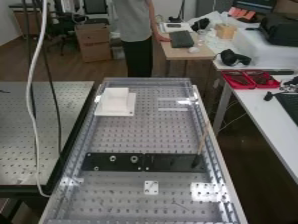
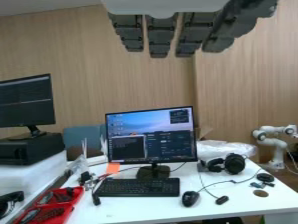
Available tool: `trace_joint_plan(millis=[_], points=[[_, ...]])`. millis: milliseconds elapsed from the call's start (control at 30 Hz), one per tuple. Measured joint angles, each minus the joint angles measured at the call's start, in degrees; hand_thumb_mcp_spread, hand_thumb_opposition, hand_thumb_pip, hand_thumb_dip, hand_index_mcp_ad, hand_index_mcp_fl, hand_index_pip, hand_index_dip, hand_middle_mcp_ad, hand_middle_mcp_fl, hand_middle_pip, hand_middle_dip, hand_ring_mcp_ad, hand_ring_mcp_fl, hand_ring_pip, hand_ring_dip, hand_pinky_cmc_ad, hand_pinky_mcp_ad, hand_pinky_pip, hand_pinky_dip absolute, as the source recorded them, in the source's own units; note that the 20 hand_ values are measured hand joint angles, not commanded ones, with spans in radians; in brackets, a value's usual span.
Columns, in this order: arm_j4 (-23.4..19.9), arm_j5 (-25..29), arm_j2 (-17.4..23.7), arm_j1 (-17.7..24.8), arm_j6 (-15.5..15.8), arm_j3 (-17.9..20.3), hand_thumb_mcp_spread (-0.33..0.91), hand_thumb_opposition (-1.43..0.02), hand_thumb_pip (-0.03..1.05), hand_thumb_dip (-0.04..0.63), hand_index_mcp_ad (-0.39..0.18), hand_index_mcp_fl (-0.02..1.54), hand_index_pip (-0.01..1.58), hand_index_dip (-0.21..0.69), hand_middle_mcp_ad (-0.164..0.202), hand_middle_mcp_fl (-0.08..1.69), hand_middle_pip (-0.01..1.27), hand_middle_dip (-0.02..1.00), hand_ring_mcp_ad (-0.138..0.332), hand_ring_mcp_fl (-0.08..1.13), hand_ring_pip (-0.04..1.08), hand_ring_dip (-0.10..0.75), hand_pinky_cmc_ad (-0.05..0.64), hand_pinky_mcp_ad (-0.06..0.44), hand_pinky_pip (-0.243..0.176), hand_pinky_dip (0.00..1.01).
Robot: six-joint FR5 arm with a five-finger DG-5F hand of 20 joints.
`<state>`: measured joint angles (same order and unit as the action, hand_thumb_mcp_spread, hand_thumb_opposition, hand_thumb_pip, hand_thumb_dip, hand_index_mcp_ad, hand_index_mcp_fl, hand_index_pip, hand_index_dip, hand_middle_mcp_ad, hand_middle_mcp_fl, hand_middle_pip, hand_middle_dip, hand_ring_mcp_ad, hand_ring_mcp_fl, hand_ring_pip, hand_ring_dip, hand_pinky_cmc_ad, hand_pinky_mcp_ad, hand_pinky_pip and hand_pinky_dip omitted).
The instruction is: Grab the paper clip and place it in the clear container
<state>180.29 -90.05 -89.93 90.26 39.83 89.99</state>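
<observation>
The fingers (image 2: pixel 161 37) are level and open, one partly cut off. Well apart from them, a thin shape, too faint to be sure it is the paper clip (image 1: pixel 179 204), lies on the perforated bench (image 1: pixel 126 200); beyond them stand a white desk (image 2: pixel 126 202), a monitor (image 2: pixel 151 125) and wood-panelled walls (image 2: pixel 66 50).

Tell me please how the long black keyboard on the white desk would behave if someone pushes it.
The black keyboard is probably stiff, since its edges run straight. It lies flat and low, so it would likely slide rather than roll or tip. Pushed backwards, it may soon meet the black monitor stand behind it.
</observation>
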Motion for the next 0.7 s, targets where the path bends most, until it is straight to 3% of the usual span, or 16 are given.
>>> trace_joint_plan(millis=[133, 167, 233, 333, 433, 533, 700], points=[[-0.15, 0.07, 0.1, 0.06, 0.09, 0.1, 0.01, -0.02, 0.03, 0.0, -0.003, 0.01, 0.01, 0.016, 0.021, 0.01, 0.02, 0.03, 0.04, 0.01, 0.02, 0.016, 0.03, 0.035, -0.01, 0.02], [-0.14, 0.09, 0.1, 0.09, 0.1, 0.1, 0.07, -0.12, 0.15, 0.01, -0.003, 0.01, 0.01, 0.016, 0.014, 0.0, 0.02, 0.03, 0.044, 0.0, 0.02, 0.016, 0.038, 0.049, -0.01, 0.06], [-0.1, 0.12, 0.1, 0.11, 0.11, 0.1, 0.18, -0.29, 0.28, 0.023, -0.003, 0.01, 0.02, 0.016, 0.016, 0.0, 0.06, 0.04, 0.051, 0.01, 0.03, 0.021, 0.073, 0.082, -0.01, 0.14], [-0.07, 0.19, 0.1, 0.19, 0.13, 0.1, 0.21, -0.47, 0.29, 0.019, -0.023, 0.01, 0.05, 0.033, 0.014, 0.0, 0.1, 0.08, 0.077, 0.0, 0.08, 0.044, 0.168, 0.185, -0.024, 0.26], [-0.04, 0.29, 0.1, 0.29, 0.18, 0.08, 0.23, -0.57, 0.31, 0.017, -0.024, 0.01, 0.06, 0.049, 0.019, 0.01, 0.1, 0.1, 0.108, 0.01, 0.08, 0.059, 0.246, 0.243, -0.044, 0.36], [-0.01, 0.42, 0.1, 0.36, 0.2, 0.07, 0.23, -0.61, 0.31, 0.017, -0.024, 0.01, 0.07, 0.051, 0.017, 0.01, 0.12, 0.11, 0.122, 0.01, 0.07, 0.073, 0.3, 0.281, -0.049, 0.4], [-0.1, 0.53, 0.17, 0.4, 0.2, 0.13, 0.23, -0.66, 0.32, 0.017, -0.024, 0.01, 0.07, 0.059, 0.017, 0.01, 0.12, 0.13, 0.138, 0.01, 0.09, 0.084, 0.332, 0.297, -0.065, 0.44]])
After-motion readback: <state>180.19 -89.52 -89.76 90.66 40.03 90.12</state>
